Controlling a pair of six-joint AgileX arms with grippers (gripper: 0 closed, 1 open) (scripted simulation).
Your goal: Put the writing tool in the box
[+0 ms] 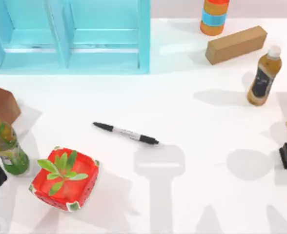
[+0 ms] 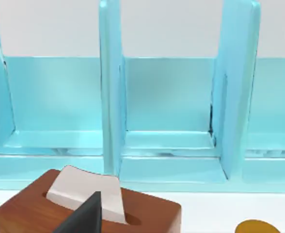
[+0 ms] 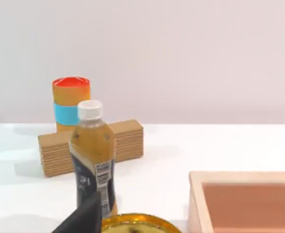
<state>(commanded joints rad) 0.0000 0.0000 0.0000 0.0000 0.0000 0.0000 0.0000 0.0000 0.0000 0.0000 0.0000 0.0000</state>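
A slim black marker pen [image 1: 126, 132] with a white-grey middle band.

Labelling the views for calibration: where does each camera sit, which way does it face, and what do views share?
Top: above the table, looking down on the marker pen and red tray; arm shadows show.
Left wrist: low, facing the blue shelf over a tissue box; dark finger shows.
Right wrist: low, facing the tea bottle and cardboard block.
Shared: shelf, bottle, block.
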